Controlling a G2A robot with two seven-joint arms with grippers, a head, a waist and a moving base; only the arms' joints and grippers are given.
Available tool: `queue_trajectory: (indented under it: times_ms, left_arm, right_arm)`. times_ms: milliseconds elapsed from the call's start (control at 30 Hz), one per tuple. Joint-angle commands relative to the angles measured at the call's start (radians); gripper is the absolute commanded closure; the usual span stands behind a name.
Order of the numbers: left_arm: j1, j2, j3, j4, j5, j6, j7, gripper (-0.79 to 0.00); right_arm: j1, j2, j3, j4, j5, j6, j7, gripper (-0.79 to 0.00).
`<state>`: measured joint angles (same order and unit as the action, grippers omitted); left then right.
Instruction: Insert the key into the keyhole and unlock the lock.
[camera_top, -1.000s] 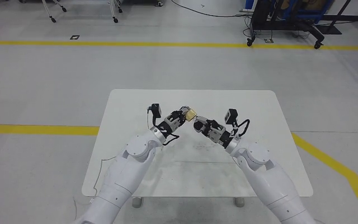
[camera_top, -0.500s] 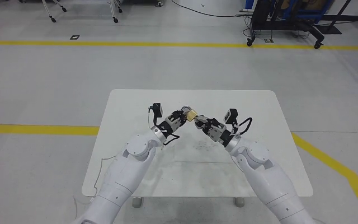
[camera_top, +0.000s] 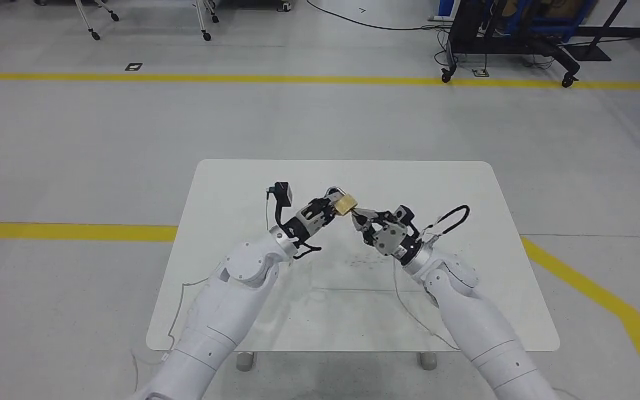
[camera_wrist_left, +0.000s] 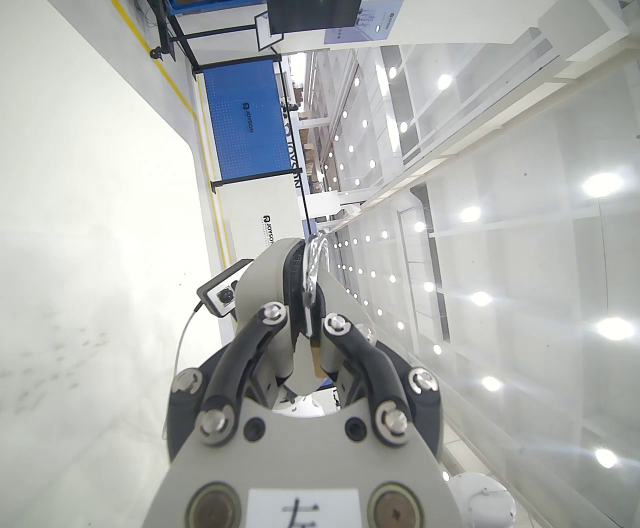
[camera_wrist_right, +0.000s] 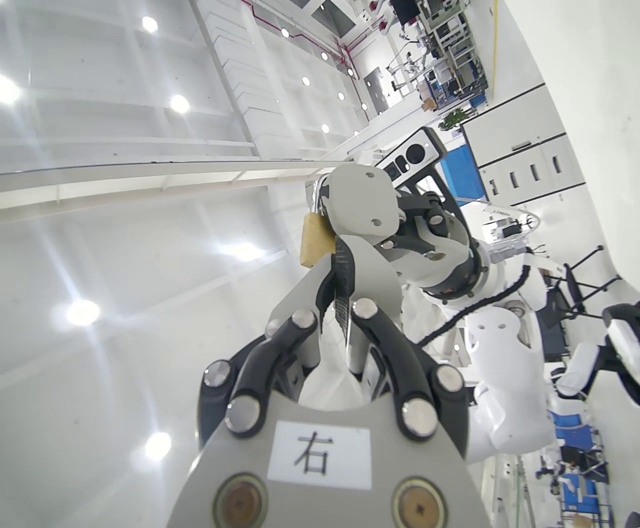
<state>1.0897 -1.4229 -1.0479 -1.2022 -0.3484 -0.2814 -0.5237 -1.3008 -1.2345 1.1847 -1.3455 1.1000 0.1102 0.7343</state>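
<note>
1. Left gripper (camera_wrist_left: 311, 272) — fingers clamped on the brass padlock (camera_wrist_right: 316, 241), shackle between the pads.
2. Right gripper (camera_wrist_right: 334, 257) — fingers pinched narrow, tips just beside the padlock's body; anything between them is hidden.
3. Both are above the white table (camera_top: 240, 190).

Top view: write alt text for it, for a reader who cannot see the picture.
Above a white table, the left tool holds a brass padlock in the air. The right tool, shut, points at the padlock from close by. Grey floor with yellow lines surrounds the table.
</note>
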Motion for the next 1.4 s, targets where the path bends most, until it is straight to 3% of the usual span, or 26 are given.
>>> queue_trajectory:
  times_ms: [0,267,533,633,767,833,933,1133,1367]
  left_arm:
    - [0.0,0.0,-0.001,0.0,0.001,-0.009,0.0,0.0]
    - [0.007,0.001,-0.01,-0.002,0.004,-0.024,0.005,0.0]
    - [0.014,-0.001,-0.015,-0.007,-0.015,-0.027,0.012,0.0]
    - [0.016,-0.002,-0.016,-0.007,-0.027,-0.028,0.014,0.0]
    - [0.019,-0.005,-0.017,-0.004,-0.055,-0.032,0.012,0.0]
    - [0.019,-0.006,-0.019,0.0,-0.072,-0.031,0.013,0.0]
    - [0.018,-0.008,-0.023,0.006,-0.093,-0.028,0.015,0.0]
    - [0.006,-0.007,-0.012,0.035,-0.04,0.012,0.003,0.0]
    - [-0.045,0.001,0.076,0.07,0.291,0.101,-0.026,0.0]
  right_arm:
    - [0.002,-0.002,0.0,0.008,0.022,0.005,0.017,0.0]
    - [0.0,0.001,0.008,-0.012,-0.076,-0.043,0.009,0.0]
    - [-0.027,0.014,0.018,-0.092,-0.321,-0.136,-0.059,0.0]
    - [-0.036,0.017,0.021,-0.112,-0.375,-0.154,-0.07,-0.16]
    - [-0.042,0.019,0.022,-0.124,-0.421,-0.157,-0.09,-0.529]
    - [-0.045,0.019,0.024,-0.13,-0.43,-0.16,-0.095,-0.582]
    - [-0.05,0.021,0.032,-0.139,-0.443,-0.17,-0.1,-0.757]
    - [-0.084,0.034,0.109,-0.164,-0.488,-0.212,-0.118,-0.785]
    - [-0.155,0.061,0.26,-0.225,-0.559,-0.218,-0.136,-0.785]
